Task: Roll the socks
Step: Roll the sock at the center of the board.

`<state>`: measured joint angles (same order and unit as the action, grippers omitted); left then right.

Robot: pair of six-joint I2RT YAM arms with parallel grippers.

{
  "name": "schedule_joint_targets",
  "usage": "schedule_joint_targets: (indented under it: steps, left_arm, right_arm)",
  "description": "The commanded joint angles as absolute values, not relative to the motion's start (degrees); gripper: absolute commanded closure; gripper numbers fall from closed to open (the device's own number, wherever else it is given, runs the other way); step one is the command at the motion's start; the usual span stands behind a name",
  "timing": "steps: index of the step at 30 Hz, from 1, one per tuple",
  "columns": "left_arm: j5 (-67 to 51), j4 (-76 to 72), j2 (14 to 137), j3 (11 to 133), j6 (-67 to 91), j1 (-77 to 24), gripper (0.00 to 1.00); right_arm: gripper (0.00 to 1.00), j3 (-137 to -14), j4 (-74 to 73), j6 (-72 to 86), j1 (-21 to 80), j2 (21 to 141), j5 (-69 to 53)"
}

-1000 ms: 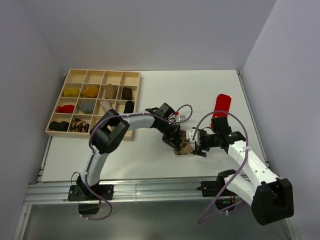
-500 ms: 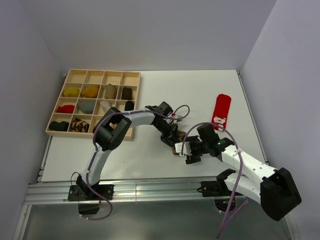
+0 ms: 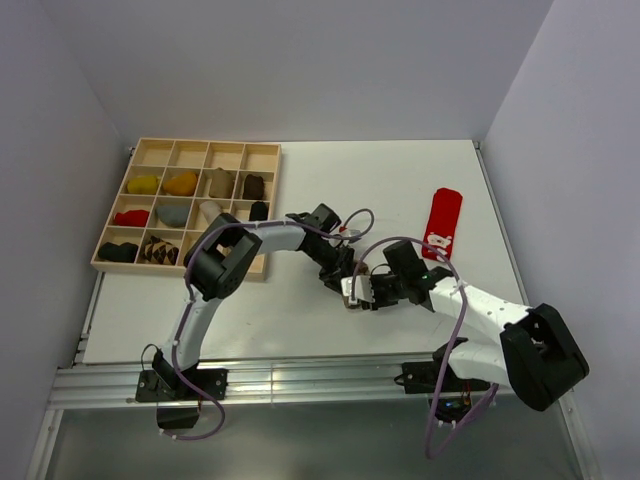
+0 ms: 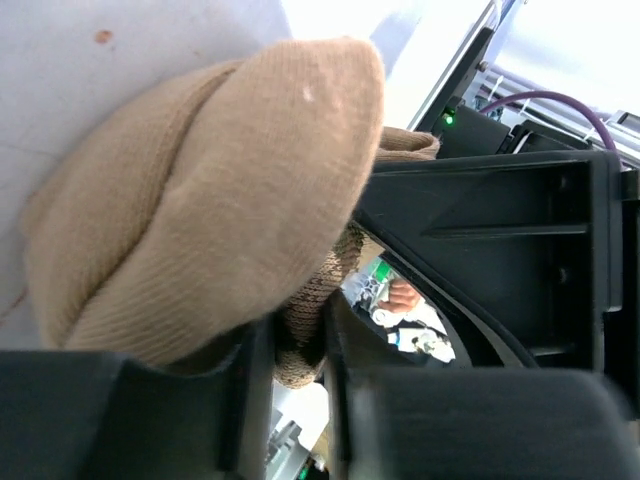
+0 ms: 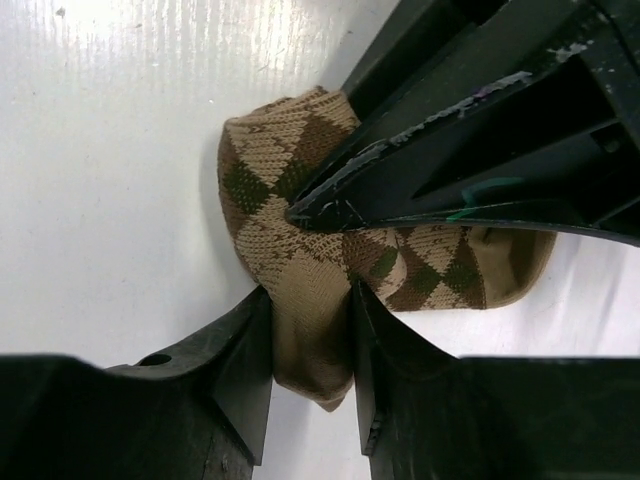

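Note:
A brown-and-tan argyle sock (image 3: 351, 297) lies bunched on the white table between both grippers. My right gripper (image 5: 310, 325) is shut on its plain tan end, and the diamond-patterned part (image 5: 270, 160) spreads out above the jaws. In the right wrist view, the left arm's black fingers (image 5: 450, 150) press onto the sock from the upper right. My left gripper (image 4: 300, 338) has a knitted fold pinched in its narrow gap, with a fat tan fold (image 4: 200, 200) bulging in front. A red sock (image 3: 441, 222) with white marks lies flat at the right.
A wooden compartment tray (image 3: 268, 190) stands at the back left, holding several small sock bundles in yellow, orange, grey, red, black and argyle. The left arm (image 3: 270, 237) arches over the tray's near right corner. Grey walls close in the table on three sides.
My right arm has swung left, off the red sock, and its open jaws have closed on the argyle sock's tan end. The left gripper stays on the sock, its grip slightly eased.

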<state>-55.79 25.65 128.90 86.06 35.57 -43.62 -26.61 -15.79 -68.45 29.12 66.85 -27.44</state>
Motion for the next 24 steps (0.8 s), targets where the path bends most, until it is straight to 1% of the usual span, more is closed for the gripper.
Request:
schedule_joint_targets:
  steps: [1,2,4,7,13,15,16,18,19,20,24]
  left_arm:
    - [-52.57,19.26,125.34,82.8,36.39,-43.77,0.69]
    - [-51.51,17.86,124.46,81.92,36.39,-43.42,0.68]
    - [-50.8,10.58,120.6,77.8,37.95,-42.98,0.63]
    - [-49.75,2.05,115.94,72.52,39.99,-41.58,0.59]
    - [-40.09,-11.4,106.97,63.56,44.55,-38.68,0.58]
    - [-35.71,-13.26,103.55,60.39,45.26,-38.15,0.58]
    - [-30.9,-14.05,102.32,59.25,45.0,-38.06,0.59]
    - [-25.51,-18.35,97.5,53.46,45.87,-38.06,0.59]
    - [-19.75,-19.94,95.64,51.26,45.97,-38.06,0.59]
    - [-17.25,-22.91,93.8,46.98,45.88,-38.06,0.59]
    - [-4.68,-30.92,81.76,35.35,45.27,-38.41,0.57]
  right_arm:
    - [0.66,-29.87,-20.19,-67.06,29.62,70.22,-25.05]
    - [0.68,-30.84,-21.52,-67.15,29.53,70.66,-24.79]
    - [0.68,-32.87,-25.11,-67.41,29.44,71.63,-24.17]
    - [0.69,-34.97,-29.42,-67.33,29.44,72.59,-24.61]
    - [0.7,-37.53,-33.66,-66.53,28.48,75.49,-25.05]
    - [0.7,-38.49,-34.54,-66.62,27.95,76.55,-25.49]
    - [0.69,-39.19,-36.28,-66.71,27.78,77.25,-25.66]
    - [0.69,-42.17,-38.66,-66.97,27.77,80.5,-26.28]
    - [0.69,-43.49,-41.89,-67.23,27.69,82.07,-26.63]
    - [0.69,-44.9,-43.66,-67.24,27.51,84.7,-27.33]
    - [0.7,-52.9,-51.93,-68.47,26.19,91.92,-29.43]
